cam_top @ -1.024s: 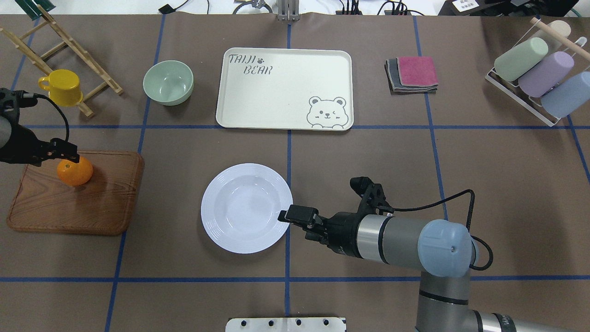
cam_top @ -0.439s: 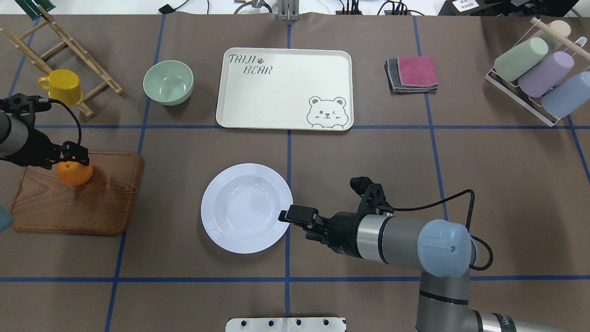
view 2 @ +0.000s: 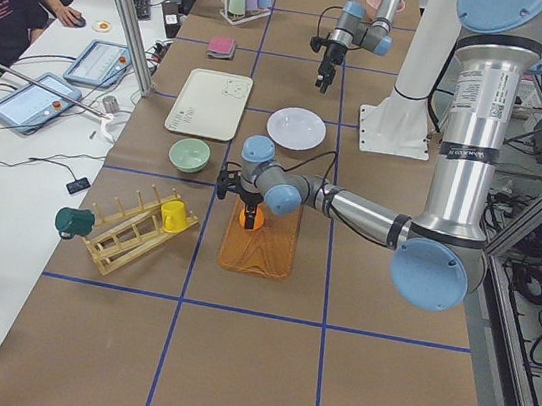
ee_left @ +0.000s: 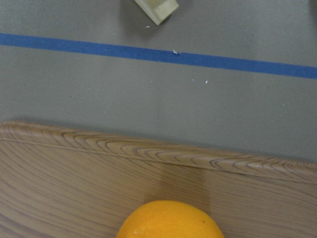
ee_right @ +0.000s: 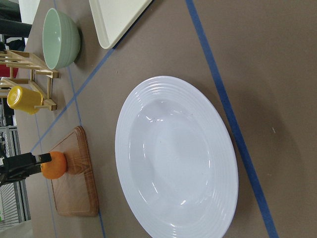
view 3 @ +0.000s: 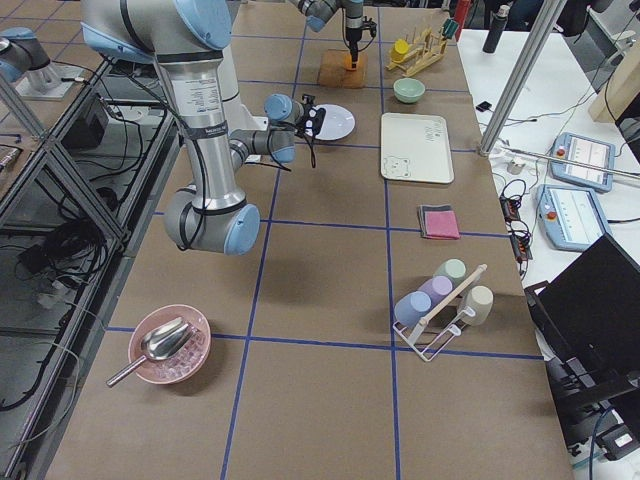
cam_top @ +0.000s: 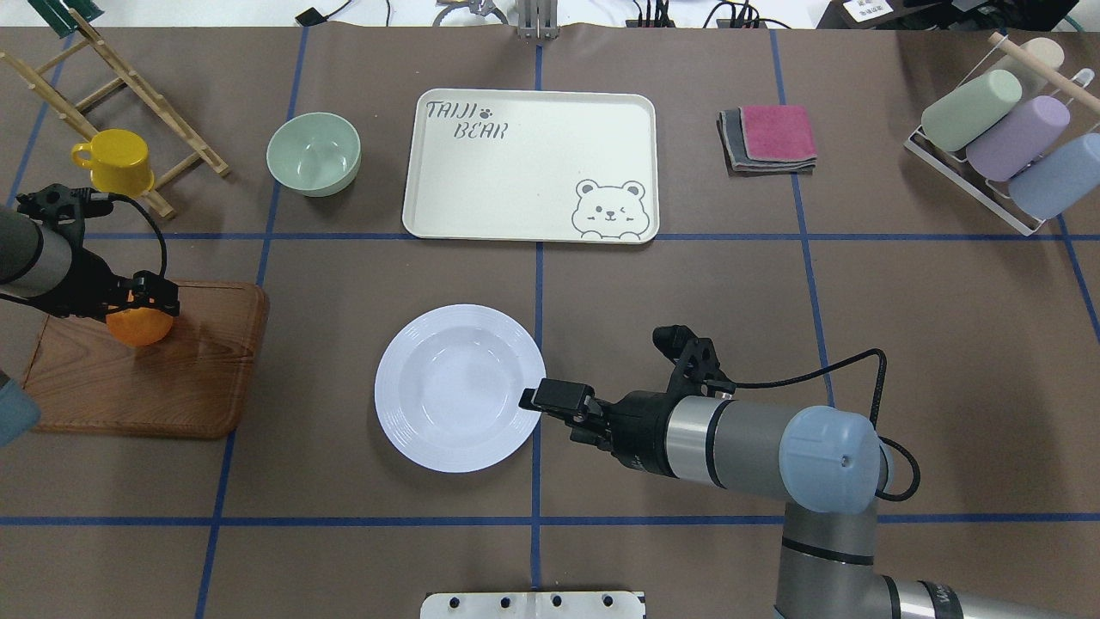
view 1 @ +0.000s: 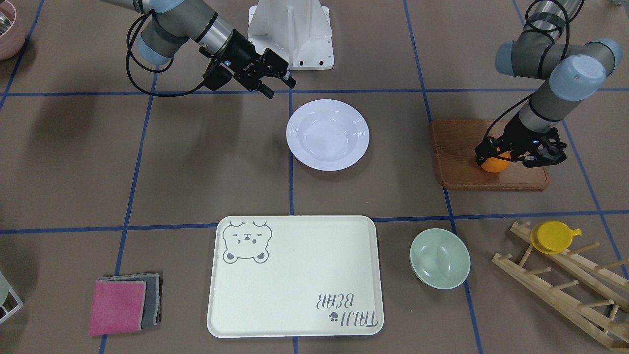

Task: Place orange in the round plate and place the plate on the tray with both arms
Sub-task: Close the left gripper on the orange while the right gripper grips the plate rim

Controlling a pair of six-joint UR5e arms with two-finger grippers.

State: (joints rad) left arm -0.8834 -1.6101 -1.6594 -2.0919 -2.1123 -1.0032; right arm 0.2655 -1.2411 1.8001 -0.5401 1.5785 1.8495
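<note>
I'm hovering the left gripper (cam_top: 153,297) at the orange (cam_top: 137,331), grasp unclear; the right gripper (cam_top: 537,400) is hanging open, empty, beside the round plate (cam_top: 430,387).

The orange (cam_top: 142,329) sits on the wooden board (cam_top: 155,387); the round plate (cam_top: 455,387) lies flat near the cream tray (cam_top: 516,172)

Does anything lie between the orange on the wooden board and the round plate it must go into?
Nothing visible: only bare table separates the wooden board under the orange from the empty round plate.
</note>
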